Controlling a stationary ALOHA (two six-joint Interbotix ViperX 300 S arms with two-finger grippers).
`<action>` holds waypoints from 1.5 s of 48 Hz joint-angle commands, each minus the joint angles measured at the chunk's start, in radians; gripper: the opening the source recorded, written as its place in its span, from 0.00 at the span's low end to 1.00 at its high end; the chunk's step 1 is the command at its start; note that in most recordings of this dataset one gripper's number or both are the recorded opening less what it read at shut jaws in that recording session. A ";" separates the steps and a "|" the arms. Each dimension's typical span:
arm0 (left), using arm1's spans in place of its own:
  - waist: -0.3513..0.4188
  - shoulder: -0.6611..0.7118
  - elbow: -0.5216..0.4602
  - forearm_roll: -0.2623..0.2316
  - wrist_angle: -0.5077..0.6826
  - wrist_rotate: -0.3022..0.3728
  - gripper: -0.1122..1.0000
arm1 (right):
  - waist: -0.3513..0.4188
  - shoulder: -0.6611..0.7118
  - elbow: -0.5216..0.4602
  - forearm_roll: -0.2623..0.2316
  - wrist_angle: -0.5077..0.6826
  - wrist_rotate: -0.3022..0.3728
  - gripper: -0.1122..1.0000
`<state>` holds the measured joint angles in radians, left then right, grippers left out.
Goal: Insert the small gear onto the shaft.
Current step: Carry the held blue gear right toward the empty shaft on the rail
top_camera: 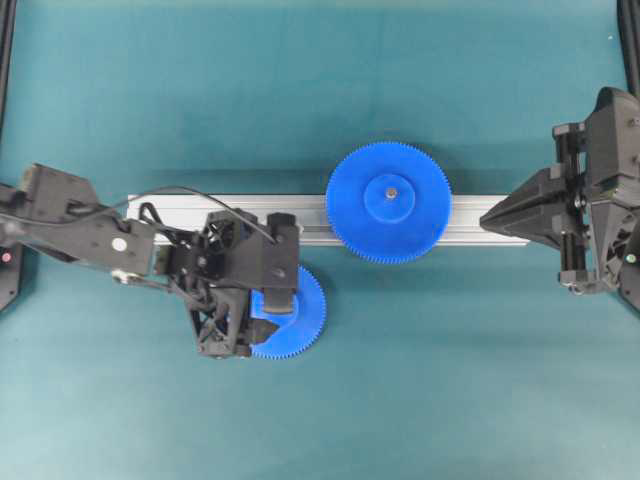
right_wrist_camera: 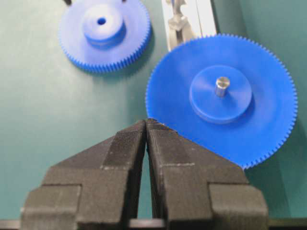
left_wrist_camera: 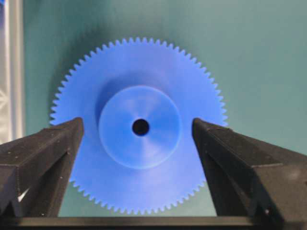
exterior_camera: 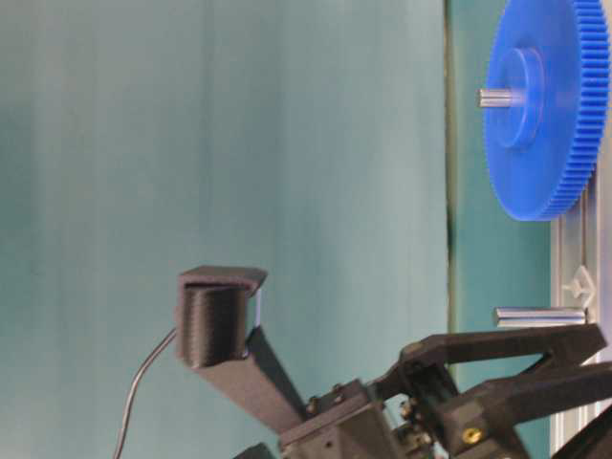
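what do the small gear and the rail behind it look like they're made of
Small gear: probably moulded plastic, given its uniform saturated blue, soft matte sheen and crisp even teeth.
Rail: looks like bare metal, likely aluminium, judging by its pale silver brushed surface with straight lengthwise grooves.

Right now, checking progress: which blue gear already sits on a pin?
The larger gear on the rail, pin through its hub. The small gear lies flat on the mat, hole empty.

Left gripper spread wide over the small gear, which lies flat on the teal mat, fingers either side of its hub.
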<state>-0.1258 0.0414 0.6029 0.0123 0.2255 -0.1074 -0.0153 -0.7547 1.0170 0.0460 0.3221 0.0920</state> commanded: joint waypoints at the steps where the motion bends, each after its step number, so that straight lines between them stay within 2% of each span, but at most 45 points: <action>1: -0.006 0.000 -0.026 0.003 -0.003 0.002 0.92 | -0.002 -0.003 -0.008 0.002 -0.005 0.009 0.23; 22: -0.005 0.071 -0.064 0.003 0.078 0.003 0.92 | -0.003 -0.011 0.011 0.002 -0.009 0.009 0.23; 72: -0.006 0.126 -0.086 0.003 0.101 -0.005 0.92 | -0.003 -0.035 0.021 0.003 -0.012 0.011 0.23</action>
<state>-0.1273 0.1718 0.5262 0.0153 0.3221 -0.1104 -0.0169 -0.7915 1.0477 0.0460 0.3191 0.0936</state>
